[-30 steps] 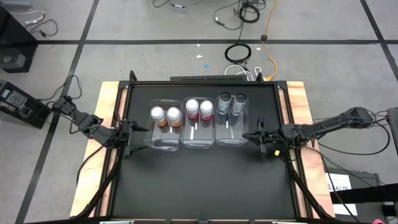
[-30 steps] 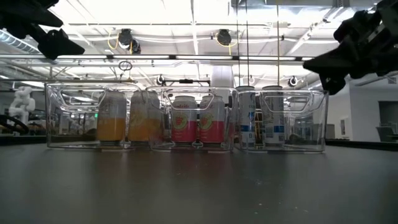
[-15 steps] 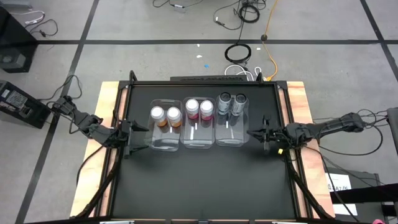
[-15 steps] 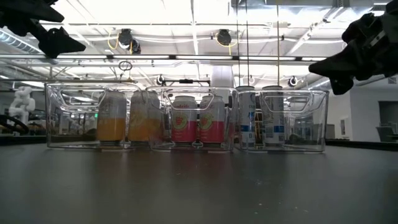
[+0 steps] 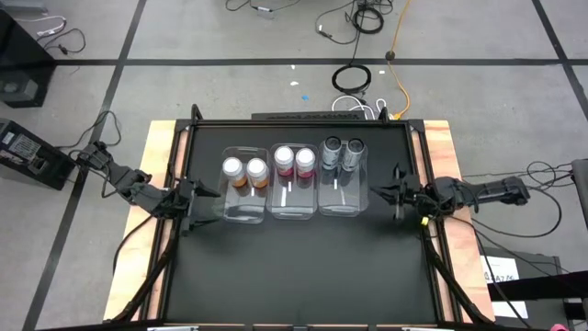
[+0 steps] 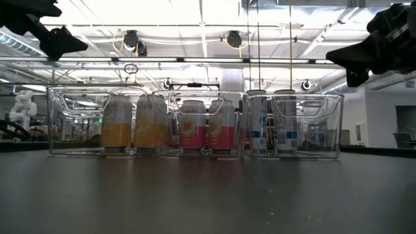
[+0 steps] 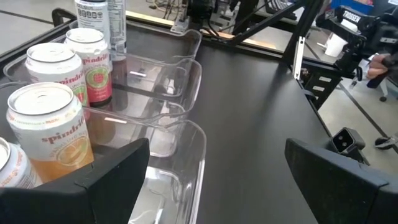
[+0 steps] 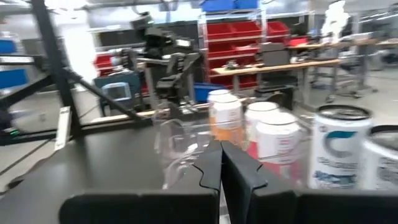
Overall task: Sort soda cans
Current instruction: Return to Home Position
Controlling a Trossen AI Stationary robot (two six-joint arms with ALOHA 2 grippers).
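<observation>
3 clear bins line the worktop: the centre bin holds 2 pink cans lettered "spindrift", the bin left of it 2 orange cans, the bin right of it 2 grey cans. Farther left, the left gripper has its fingers spread; farther right, the right gripper has its fingers clenched, empty.

Bright ceiling lights glare overhead; clear bins glint.

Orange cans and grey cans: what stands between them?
The two pink cans, upright in the middle clear bin, stand between the orange cans and the grey cans. High and low views both show it.
</observation>
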